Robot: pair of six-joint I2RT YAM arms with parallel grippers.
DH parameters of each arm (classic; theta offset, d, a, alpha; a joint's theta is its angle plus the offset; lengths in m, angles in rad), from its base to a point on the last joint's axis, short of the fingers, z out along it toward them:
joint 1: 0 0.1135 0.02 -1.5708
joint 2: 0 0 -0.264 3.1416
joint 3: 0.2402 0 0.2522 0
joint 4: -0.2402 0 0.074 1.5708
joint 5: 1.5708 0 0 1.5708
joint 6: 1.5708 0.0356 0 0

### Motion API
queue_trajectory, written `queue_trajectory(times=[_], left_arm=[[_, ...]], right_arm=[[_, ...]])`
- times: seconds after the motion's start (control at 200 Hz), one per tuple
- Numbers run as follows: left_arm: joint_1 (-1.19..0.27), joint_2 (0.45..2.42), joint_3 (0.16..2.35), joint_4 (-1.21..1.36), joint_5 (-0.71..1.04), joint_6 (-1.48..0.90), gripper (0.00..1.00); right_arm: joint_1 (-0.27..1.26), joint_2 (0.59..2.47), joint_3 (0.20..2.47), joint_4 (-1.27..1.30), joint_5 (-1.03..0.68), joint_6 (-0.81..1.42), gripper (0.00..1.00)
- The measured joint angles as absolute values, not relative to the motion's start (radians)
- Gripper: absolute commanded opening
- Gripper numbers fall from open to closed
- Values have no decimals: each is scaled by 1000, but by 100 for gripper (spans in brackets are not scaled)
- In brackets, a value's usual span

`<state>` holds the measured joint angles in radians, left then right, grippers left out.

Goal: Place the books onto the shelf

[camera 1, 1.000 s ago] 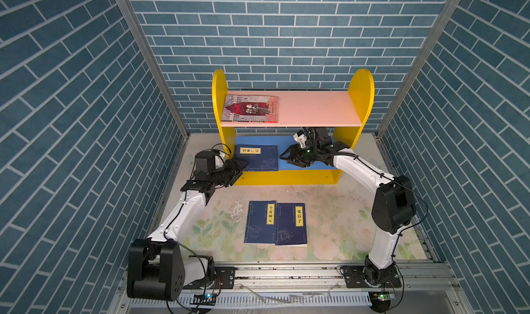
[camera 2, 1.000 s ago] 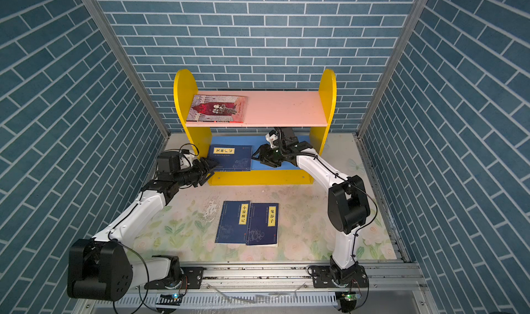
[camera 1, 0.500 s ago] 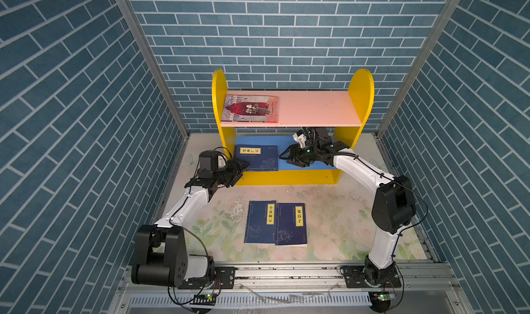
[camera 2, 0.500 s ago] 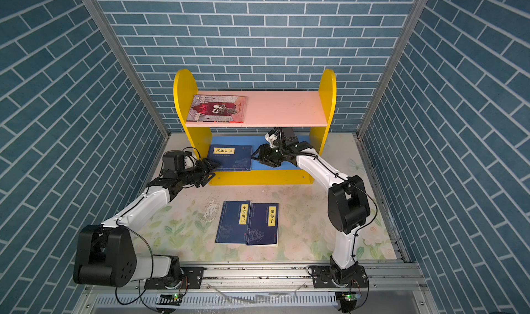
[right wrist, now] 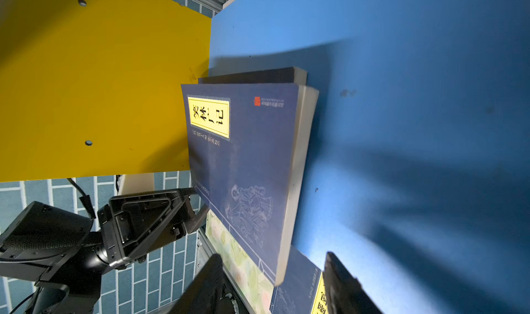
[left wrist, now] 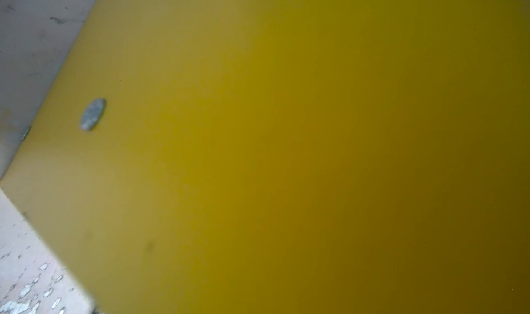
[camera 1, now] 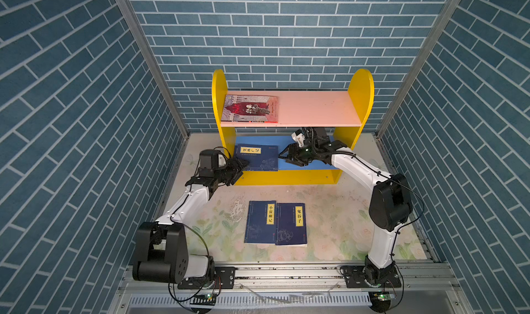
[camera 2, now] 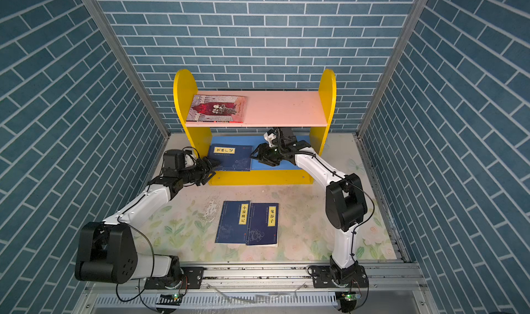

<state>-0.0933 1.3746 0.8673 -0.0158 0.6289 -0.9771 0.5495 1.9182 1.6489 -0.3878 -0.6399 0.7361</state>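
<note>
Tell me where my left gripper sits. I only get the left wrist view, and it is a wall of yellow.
Observer: The left gripper is at the front left corner of a navy book, which lies on the shelf's blue lower board.
Operator: Report the other arm.
Observer: The right gripper, jaws open, sits at that same book's right edge.
Operator: Count what is off the shelf.
Observer: Two navy books lie side by side on the floral mat in front of the shelf.
</note>
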Motion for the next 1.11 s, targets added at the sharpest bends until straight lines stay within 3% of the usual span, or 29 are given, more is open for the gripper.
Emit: queue_trajectory(times=[1.105], left_arm=[[-93,1407,878,52,669,-1108,70]], right_arm=[[566,2105,1868,-373,-702,763,57]])
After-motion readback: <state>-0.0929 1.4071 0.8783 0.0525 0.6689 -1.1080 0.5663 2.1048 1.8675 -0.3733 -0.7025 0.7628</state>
